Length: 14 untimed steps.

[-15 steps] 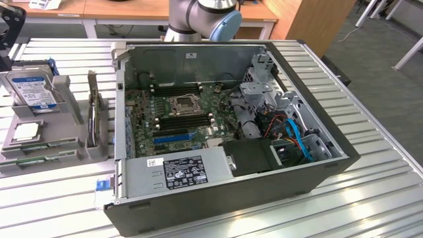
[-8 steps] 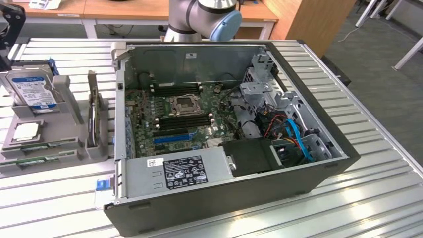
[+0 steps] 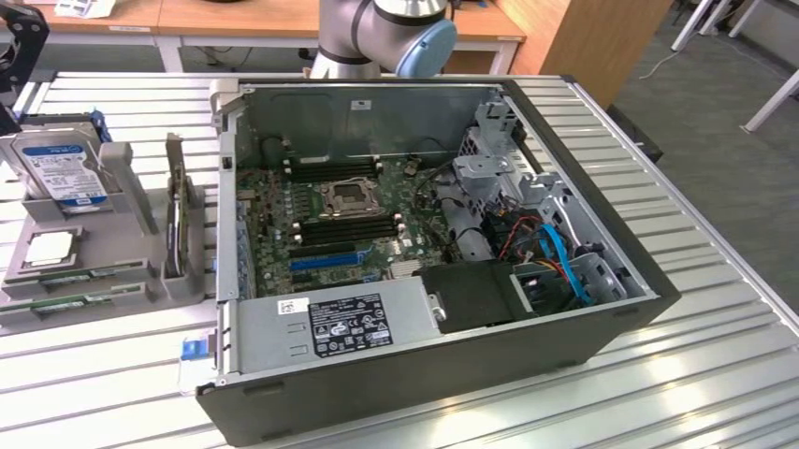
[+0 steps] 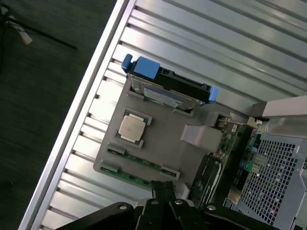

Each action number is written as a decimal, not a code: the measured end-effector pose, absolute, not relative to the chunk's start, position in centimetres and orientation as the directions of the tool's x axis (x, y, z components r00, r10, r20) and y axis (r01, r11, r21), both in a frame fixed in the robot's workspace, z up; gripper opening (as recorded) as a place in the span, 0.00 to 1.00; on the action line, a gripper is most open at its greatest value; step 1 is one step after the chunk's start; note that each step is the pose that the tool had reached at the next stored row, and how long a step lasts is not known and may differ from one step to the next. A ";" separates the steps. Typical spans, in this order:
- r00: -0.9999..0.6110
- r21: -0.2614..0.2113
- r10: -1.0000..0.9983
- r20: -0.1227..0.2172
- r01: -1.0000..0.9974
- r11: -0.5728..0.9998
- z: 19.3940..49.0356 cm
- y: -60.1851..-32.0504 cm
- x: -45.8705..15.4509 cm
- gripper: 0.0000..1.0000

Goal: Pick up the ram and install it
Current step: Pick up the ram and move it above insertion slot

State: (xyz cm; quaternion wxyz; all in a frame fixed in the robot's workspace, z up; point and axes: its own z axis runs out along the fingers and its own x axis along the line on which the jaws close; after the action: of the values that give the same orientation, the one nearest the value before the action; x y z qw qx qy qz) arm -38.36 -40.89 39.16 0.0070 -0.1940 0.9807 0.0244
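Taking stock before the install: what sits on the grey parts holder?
On the grey holder: a silver processor chip, a standing hard drive and the ram along one edge, partly covered by grey clips.

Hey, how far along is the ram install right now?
Nothing looks done yet. The ram lies in the grey holder tray beside the open computer case, not picked up. In hand: nothing. The gripper is shut and empty, hanging above the tray near the ram. Left: the pick-up, and seating it in a memory slot on the motherboard.
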 end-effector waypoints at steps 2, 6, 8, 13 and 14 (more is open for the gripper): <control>-0.910 0.045 -0.413 -0.023 -0.414 0.909 39.2 -40.9 -38.4 0.10; -0.877 0.045 -0.479 -0.023 -0.480 0.876 39.1 -40.9 -38.4 0.10; -0.860 0.045 -0.510 -0.023 -0.510 0.859 39.1 -40.9 -38.4 0.10; -0.810 0.045 -0.586 -0.023 -0.587 0.809 39.1 -40.9 -38.4 0.10; -0.799 0.045 -0.601 -0.023 -0.601 0.798 39.1 -40.9 -38.4 0.10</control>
State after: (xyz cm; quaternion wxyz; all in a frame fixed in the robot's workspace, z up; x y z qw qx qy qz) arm -38.36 -40.89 39.11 0.0039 -0.3169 0.9481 0.0251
